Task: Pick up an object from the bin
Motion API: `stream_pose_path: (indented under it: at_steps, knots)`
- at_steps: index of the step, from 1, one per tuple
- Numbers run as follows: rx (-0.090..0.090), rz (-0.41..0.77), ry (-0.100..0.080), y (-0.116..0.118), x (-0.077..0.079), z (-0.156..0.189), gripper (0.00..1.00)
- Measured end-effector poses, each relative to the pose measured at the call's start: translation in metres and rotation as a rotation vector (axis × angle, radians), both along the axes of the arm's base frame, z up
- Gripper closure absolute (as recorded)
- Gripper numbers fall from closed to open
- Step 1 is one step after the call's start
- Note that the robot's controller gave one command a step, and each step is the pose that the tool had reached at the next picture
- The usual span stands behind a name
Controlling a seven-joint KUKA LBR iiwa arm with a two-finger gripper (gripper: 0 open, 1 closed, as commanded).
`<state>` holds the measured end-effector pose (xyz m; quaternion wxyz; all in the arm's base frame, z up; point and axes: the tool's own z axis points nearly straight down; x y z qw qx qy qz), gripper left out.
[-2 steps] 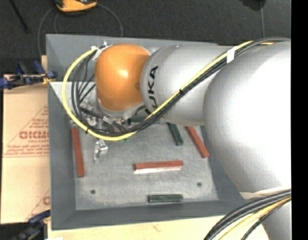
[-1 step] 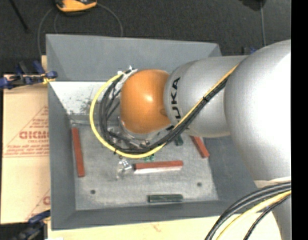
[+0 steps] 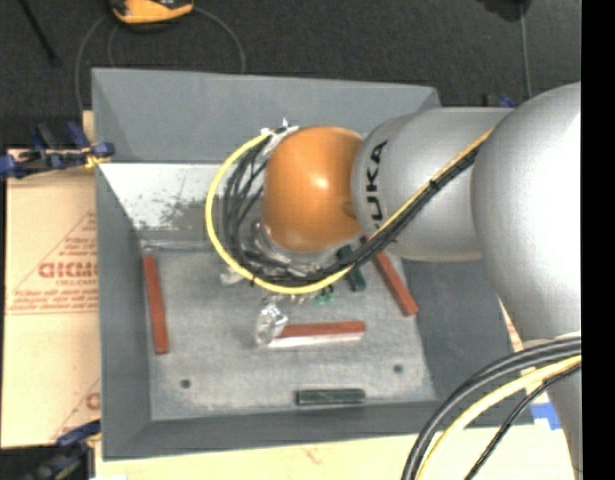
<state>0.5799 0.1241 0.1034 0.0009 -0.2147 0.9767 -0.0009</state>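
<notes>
My gripper (image 3: 270, 323) comes down from under the orange cover to the bin floor, a little in front of the bin's middle. Its metal tip is at the left end of a red-brown stick (image 3: 322, 333) that lies flat and runs left to right. I cannot see whether that stick's end is inside the gripper or only beside it. A second red-brown stick (image 3: 395, 282) lies slanted to the right, partly under the arm. A small dark green piece (image 3: 355, 281) shows just below the cables next to it.
A third red-brown stick (image 3: 155, 303) lies lengthwise along the left wall. A dark green flat bar (image 3: 330, 397) rests against the front wall. The arm, its orange cover and its yellow and black cables hide the back middle of the bin.
</notes>
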Motion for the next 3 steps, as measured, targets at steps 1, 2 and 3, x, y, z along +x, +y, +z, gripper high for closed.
stream_pose_path:
  at_steps: [1,2,3]
  knots:
    - [0.003,0.027,-0.004,-0.009,0.003,-0.013,0.0]
    - [0.002,0.159,0.001,-0.048,-0.005,0.003,0.0]
    - [-0.002,0.208,-0.002,-0.065,-0.027,-0.023,1.0]
